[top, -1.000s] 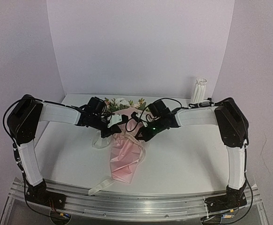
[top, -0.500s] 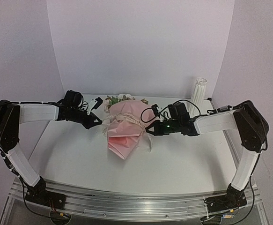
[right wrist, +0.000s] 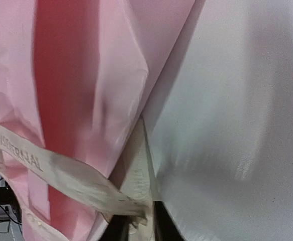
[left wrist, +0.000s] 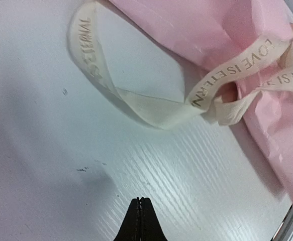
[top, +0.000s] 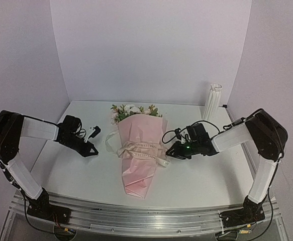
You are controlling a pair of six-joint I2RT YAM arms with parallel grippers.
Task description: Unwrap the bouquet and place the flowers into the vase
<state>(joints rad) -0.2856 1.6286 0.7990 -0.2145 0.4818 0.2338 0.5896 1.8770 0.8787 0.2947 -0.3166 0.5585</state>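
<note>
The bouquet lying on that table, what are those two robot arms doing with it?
A two-armed robot is winding the cream ribbon around the bouquet, which lies on the table in its pink paper. The right claw is at the ribbon's loose end, which sits between its jaws; whether it grips is unclear. The left claw is shut and empty, off to the bouquet's other side. The white vase stands upright at the far right, no flowers in it.

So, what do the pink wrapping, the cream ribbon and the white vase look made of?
Pale pink cone-shaped wrapping: thin matte paper, judging by its sharp creases and soft folds. Flat cream ribbon with printed lettering: probably woven fabric, satin or grosgrain; it loops limply. Tall white ribbed vase: hard and smooth-looking, ceramic or plastic; too small here to tell which.
</note>
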